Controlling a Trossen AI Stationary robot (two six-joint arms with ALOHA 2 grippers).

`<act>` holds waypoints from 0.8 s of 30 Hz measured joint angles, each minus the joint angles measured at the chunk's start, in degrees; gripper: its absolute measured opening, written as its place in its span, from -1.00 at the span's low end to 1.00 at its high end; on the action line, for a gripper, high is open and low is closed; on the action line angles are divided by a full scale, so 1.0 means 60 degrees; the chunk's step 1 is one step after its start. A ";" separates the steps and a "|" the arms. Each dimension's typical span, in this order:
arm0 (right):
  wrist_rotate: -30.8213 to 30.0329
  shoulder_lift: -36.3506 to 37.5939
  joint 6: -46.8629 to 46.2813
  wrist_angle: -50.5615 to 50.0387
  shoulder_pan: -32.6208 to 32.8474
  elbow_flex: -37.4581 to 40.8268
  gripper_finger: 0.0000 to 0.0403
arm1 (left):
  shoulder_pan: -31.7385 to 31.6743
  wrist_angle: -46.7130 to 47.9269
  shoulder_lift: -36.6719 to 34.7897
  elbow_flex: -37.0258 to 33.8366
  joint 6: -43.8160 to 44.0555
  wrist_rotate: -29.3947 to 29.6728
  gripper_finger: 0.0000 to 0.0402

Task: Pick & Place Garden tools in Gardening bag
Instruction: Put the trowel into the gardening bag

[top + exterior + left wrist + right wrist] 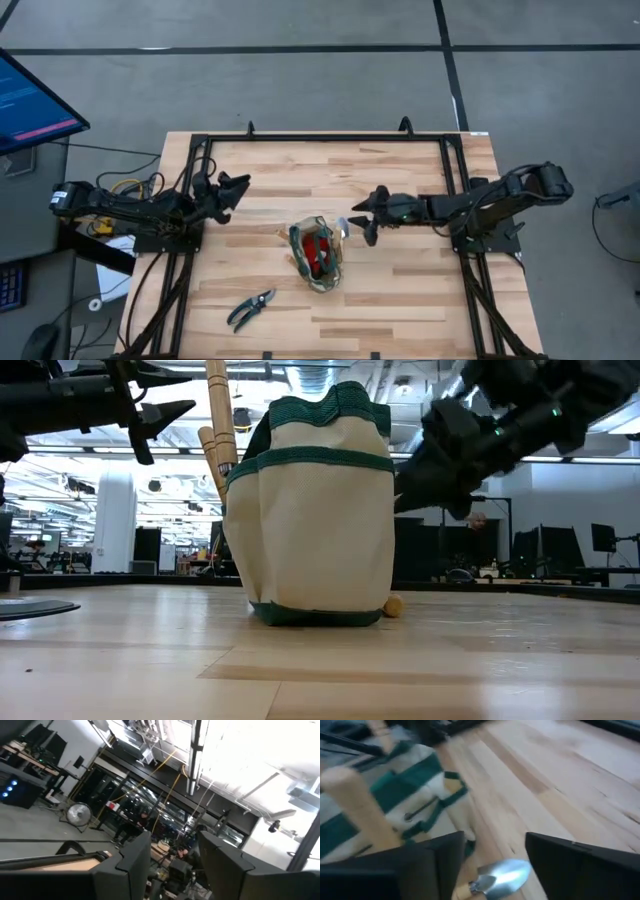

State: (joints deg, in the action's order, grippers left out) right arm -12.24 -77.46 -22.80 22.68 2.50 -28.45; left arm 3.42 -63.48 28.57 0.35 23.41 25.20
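The gardening bag (316,256) stands upright on the table's middle; in the low view (320,520) wooden tool handles (220,420) stick up out of it. A red item (320,250) shows inside. A silver-headed trowel (504,875) lies on the table by the bag's right side (343,229). Dark-handled pruning shears (250,308) lie near the front edge, left of the bag. My right gripper (362,215) is open and empty, just right of the bag and above the trowel (495,840). My left gripper (236,190) is open and empty, raised at the left (172,865).
A black frame (330,138) runs along the table's far edge and down both sides. A wooden handle (360,805) leans out of the bag toward my right gripper. Bare tabletop lies right of the bag toward the near right corner (420,300).
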 joint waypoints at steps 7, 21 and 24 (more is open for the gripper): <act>0.1300 -0.1265 0.0871 0.1679 -0.0603 0.0375 -0.87 | -0.0004 0.0000 0.0031 -0.0001 -0.0015 0.0440 -0.18; 0.1601 -0.3857 0.1298 0.2138 -0.0486 -0.0764 -0.96 | -0.0001 0.0000 0.0374 0.0002 -0.0020 0.0906 -0.18; 0.1611 -0.4052 0.1297 0.1566 -0.0498 -0.0833 -0.98 | -0.0004 0.0000 0.0374 -0.0002 -0.0002 0.0905 -0.18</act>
State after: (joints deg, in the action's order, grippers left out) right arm -2.57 -101.78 -15.02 32.07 -0.49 -33.45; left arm 3.40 -63.48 30.81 0.34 23.40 30.63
